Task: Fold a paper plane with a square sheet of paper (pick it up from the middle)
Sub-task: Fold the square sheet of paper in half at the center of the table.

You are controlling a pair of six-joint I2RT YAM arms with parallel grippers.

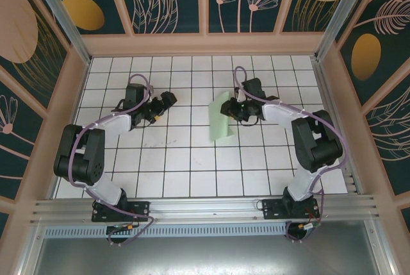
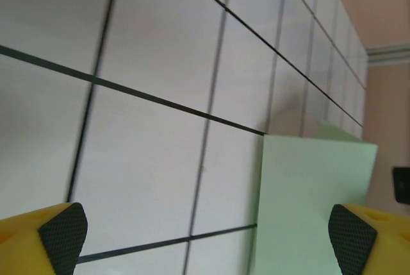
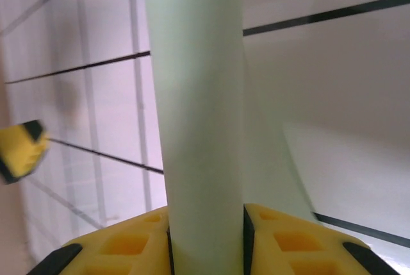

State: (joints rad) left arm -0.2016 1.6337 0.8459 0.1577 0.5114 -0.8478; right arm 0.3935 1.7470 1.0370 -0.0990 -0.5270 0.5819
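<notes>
Paper [image 3: 202, 127] clamped by right gripper [image 3: 205, 244]: right wrist close-up.

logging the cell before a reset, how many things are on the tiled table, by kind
mint-green paper sheet: 1
robot arms: 2 (left arm, right arm)
total: 3

square sheet of paper [image 1: 221, 121] | pale mint-green, plain | mid-table, held up by right gripper
</notes>
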